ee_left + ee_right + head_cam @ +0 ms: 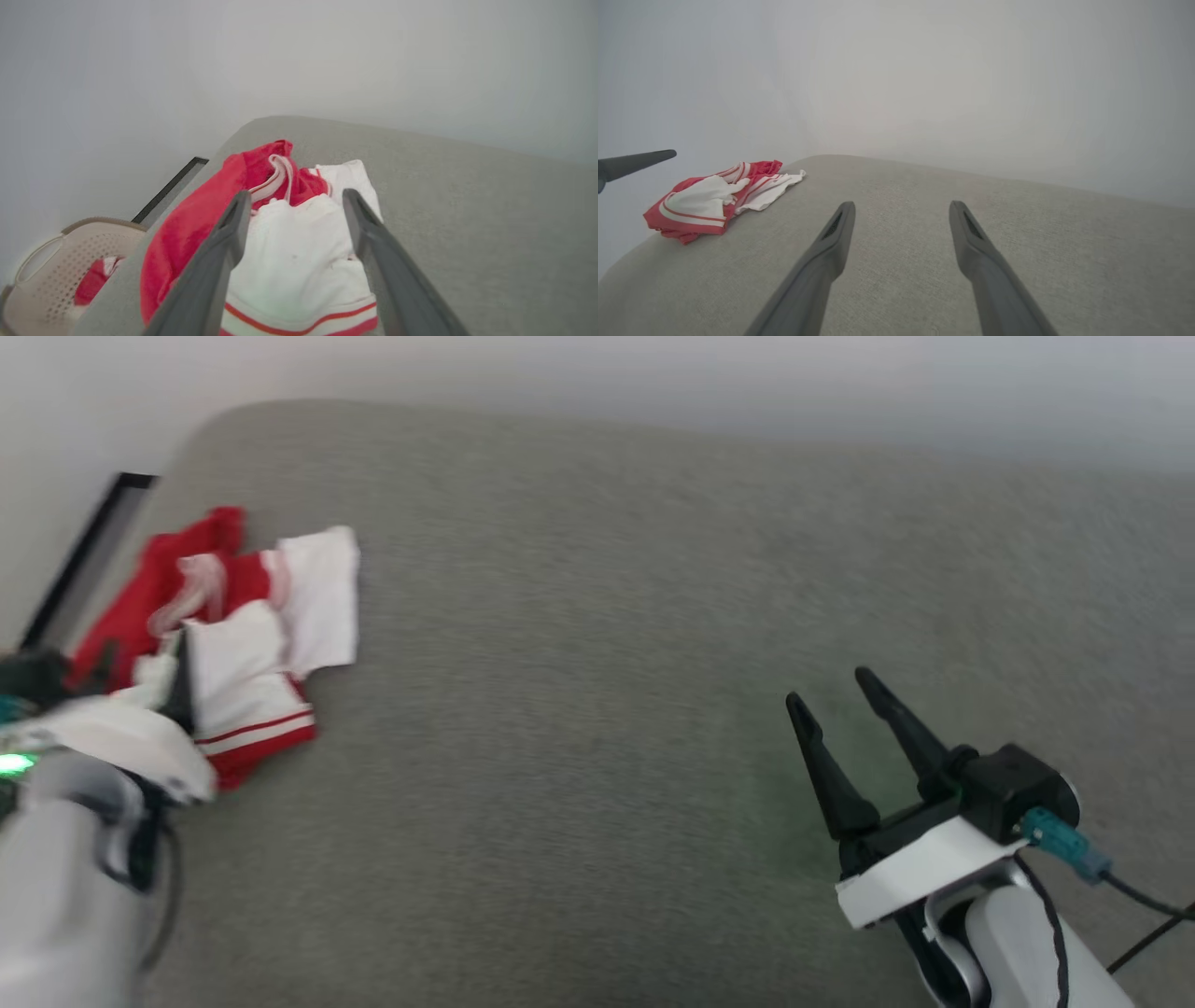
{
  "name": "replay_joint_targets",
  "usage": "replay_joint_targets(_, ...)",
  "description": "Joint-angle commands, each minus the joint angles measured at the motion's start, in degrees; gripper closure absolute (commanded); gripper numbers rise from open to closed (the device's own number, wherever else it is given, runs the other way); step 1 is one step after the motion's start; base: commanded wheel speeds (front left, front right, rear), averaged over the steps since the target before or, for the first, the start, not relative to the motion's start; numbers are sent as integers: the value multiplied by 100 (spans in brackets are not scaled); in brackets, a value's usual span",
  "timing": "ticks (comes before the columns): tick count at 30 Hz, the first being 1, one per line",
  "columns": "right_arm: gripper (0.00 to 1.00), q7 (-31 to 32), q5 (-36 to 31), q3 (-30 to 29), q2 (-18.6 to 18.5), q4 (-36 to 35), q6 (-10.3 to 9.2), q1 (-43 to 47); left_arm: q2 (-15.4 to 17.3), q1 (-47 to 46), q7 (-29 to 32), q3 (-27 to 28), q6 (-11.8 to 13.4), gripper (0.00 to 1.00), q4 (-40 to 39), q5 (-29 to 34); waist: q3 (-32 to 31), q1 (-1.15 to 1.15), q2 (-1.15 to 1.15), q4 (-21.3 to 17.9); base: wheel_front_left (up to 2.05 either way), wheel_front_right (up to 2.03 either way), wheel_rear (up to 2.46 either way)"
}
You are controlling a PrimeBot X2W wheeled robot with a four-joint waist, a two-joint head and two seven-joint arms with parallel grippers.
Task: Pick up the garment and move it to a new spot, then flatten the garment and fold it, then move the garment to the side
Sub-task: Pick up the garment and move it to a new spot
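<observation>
The garment (245,616) lies crumpled at the far left corner of the grey fabric surface (597,616), red bunched toward the edge, the white panel and striped hem nearer the robot. Left tool (293,200) is right over it, fingers spread wide either side of that white panel and nothing gripped, while the right tool (826,689) hangs well apart over bare fabric, spread and empty too. Down past the corner, a pale perforated basket (70,252) with something red inside.

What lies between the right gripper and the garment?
The stretch is bare: in the head view, plain grey surface runs from the right gripper to the garment; the right wrist view shows the same.
</observation>
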Motion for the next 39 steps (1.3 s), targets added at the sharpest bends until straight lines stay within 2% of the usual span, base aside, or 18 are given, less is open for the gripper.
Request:
replay_joint_targets(1, 0, -29, 12, -6, -30, -38, -2, -126, 151, -255, 126, 42, 0, 0, 240, -210, 486, 0, 0, -577, 0, 0, 0)
replay_joint_targets(7, 0, -29, 4, 95, -85, -119, -2, -408, 902, -1056, 1095, 75, -2, 0, 1310, -713, 965, 0, 0, -1089, 0, 0, 0)
replay_joint_targets(8, 0, -29, 11, 139, -76, -147, -2, -506, 1065, -1242, 1568, -44, -2, 0, 1650, -680, 1122, 0, 0, -1216, 0, 0, 0)
replay_joint_targets(11, 0, -29, 11, 210, -59, -193, -2, -626, 1257, -1516, 2275, -102, 29, 0, 2124, -698, 1323, 0, 0, -1358, 0, 0, 0)
replay_joint_targets(13, 0, -29, 6, 251, -58, -213, -2, -687, 1271, -1641, 2671, -157, 28, 0, 2367, -705, 1426, 0, 0, -1417, 0, 0, 0)
replay_joint_targets(21, 0, -29, -20, 338, -183, -329, -2, -884, 978, -1710, 3939, -312, 64, 0, 3094, -835, 1783, 0, 0, -1540, 0, 0, 0)
replay_joint_targets(26, 0, -29, 113, 388, -114, -512, -2, -952, 763, -1633, 4131, -236, 31, 0, 3224, -1020, 1882, 0, 0, -1557, 0, 0, 0)
replay_joint_targets(27, 0, -29, 114, 421, -106, -544, -2, -955, 718, -1620, 4086, -228, 23, 40, 3202, -1068, 1876, 0, 0, -1550, 0, 0, 0)
replay_joint_targets(28, 0, -29, 110, 448, -99, -582, -2, -955, 694, -1604, 3978, -215, 14, 100, 3155, -1106, 1859, 0, 0, -1534, 0, 0, 0)
replay_joint_targets(30, 0, -29, 100, 499, -87, -634, -2, -937, 710, -1552, 3829, -241, -3, 100, 3073, -1138, 1792, 0, 0, -1495, 0, 0, 0)
replay_joint_targets(36, 0, -29, 114, 511, -37, -568, -2, -766, 1103, -1605, 2922, -241, -6, 100, 2782, -1110, 1350, 0, 0, -1332, 0, 0, 0)
replay_joint_targets(39, 0, -29, 124, 528, -8, -502, -2, -700, 1213, -1657, 2659, -270, -9, 100, 2699, -1063, 1150, 0, 0, -1277, 0, 0, 0)
